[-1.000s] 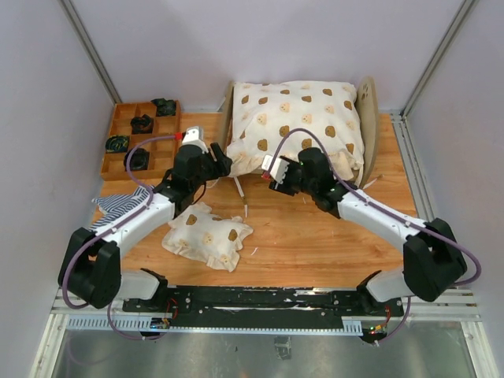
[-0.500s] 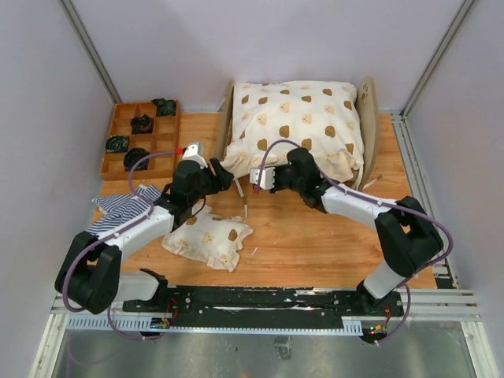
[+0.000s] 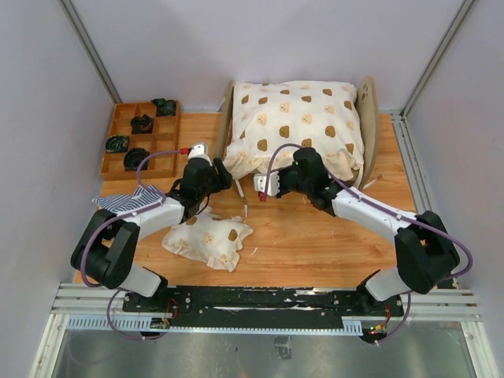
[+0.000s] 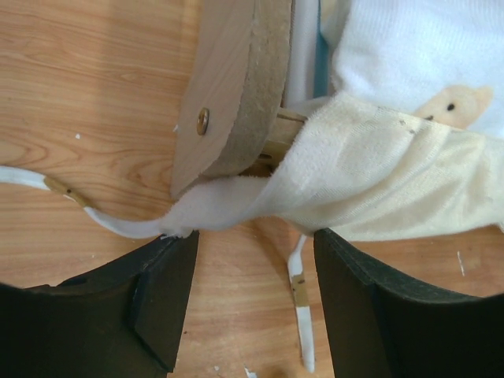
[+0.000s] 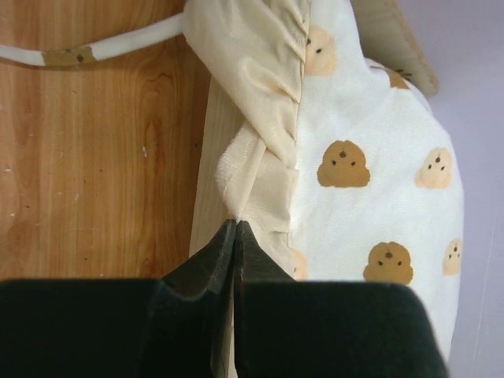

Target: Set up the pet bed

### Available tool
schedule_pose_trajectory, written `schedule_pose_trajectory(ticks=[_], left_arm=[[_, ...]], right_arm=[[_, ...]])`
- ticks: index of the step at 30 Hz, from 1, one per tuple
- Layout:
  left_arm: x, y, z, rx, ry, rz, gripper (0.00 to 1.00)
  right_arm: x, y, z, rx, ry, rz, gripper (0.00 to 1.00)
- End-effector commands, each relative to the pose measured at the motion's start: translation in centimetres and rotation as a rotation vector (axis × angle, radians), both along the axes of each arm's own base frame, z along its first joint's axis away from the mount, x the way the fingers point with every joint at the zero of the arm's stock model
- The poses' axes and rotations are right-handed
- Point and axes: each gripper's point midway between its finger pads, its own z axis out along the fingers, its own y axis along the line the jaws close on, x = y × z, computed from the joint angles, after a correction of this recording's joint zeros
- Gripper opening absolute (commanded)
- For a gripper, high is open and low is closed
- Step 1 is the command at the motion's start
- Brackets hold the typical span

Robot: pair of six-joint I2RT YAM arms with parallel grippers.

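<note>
Far centre of the tabletop [image 3: 315, 236]: bed [image 3: 368, 110], its frame ends poking out either side of the bear-print quilt [image 3: 295, 118] heaped over it, and a matching pillow [image 3: 206, 236] lying well apart, near the arms. Low at the bed's near-left corner, the left gripper [image 4: 253, 236] has its jaws spread, with the quilt's ruffle draped across the frame end just ahead of them, ungripped. Along the near edge, the right gripper [image 5: 235, 224] has its jaws pressed together on the ruffle, seemingly nipping a fold; how much cloth is caught is unclear.
</note>
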Motion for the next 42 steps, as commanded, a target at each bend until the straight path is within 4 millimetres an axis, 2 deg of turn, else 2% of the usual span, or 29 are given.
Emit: schedule_pose_trajectory(ticks=[1, 4, 7, 11, 14, 18, 20, 21, 23, 24, 26, 28, 31, 34, 38, 41, 42], left_arm=[[2.0, 0.9, 1.6, 0.036, -0.066, 0.061, 0.64], [2.3, 1.5, 1.3, 0.065, -0.062, 0.082, 0.64], [2.5, 2.4, 0.5, 0.098, -0.041, 0.116, 0.64], [2.5, 3.2, 0.0, 0.121, -0.024, 0.139, 0.64], [2.6, 3.5, 0.0, 0.129, -0.022, 0.148, 0.64], [2.7, 3.8, 0.3, 0.124, -0.023, 0.166, 0.64], [2.7, 3.7, 0.7, 0.121, -0.026, 0.155, 0.64], [2.7, 3.4, 1.0, 0.116, -0.027, 0.144, 0.64], [2.5, 3.0, 1.7, 0.102, -0.033, 0.117, 0.64], [2.3, 2.9, 2.2, 0.092, -0.039, 0.111, 0.64], [2.0, 2.6, 3.6, 0.069, -0.068, 0.092, 0.64], [1.9, 2.6, 5.3, 0.062, -0.109, 0.079, 0.65], [1.9, 3.2, 7.7, 0.074, -0.164, 0.094, 0.67], [1.9, 3.3, 9.6, 0.075, -0.197, 0.091, 0.67], [1.3, 1.9, 11.3, 0.093, -0.241, 0.018, 0.67], [0.9, 1.4, 12.3, 0.105, -0.273, 0.027, 0.67], [0.8, 1.1, 12.6, 0.101, -0.285, 0.021, 0.67]], right_arm=[[-3.7, 0.6, -0.2, -0.025, 0.092, 0.129, 0.0], [-4.9, 0.7, -0.9, -0.032, 0.16, 0.164, 0.0], [-5.3, 0.0, -3.3, -0.082, 0.231, 0.146, 0.0], [-4.8, -1.3, -5.9, -0.155, 0.269, 0.083, 0.0], [-3.9, -2.0, -6.3, -0.191, 0.248, 0.035, 0.0], [-2.1, -3.1, -5.3, -0.211, 0.188, -0.061, 0.0], [-1.5, -3.0, -4.1, -0.163, 0.171, -0.105, 0.01], [-1.4, -2.8, -3.4, -0.122, 0.17, -0.126, 0.08], [-1.5, -2.2, -2.1, -0.033, 0.209, -0.169, 0.31], [-1.5, -1.9, -1.3, 0.023, 0.239, -0.2, 0.37], [-1.8, -1.4, 0.2, 0.153, 0.327, -0.283, 0.39], [-1.6, -1.6, 1.2, 0.273, 0.372, -0.397, 0.4], [-1.1, -3.8, 2.3, 0.422, 0.437, -0.661, 0.42], [-2.1, -7.0, 2.4, 0.461, 0.484, -0.89, 0.41], [-2.6, -12.1, 2.0, 0.495, 0.448, -1.106, 0.41], [-2.6, -15.4, 1.6, 0.556, 0.472, -1.205, 0.42], [-2.4, -17.1, 1.4, 0.579, 0.469, -1.258, 0.43]])
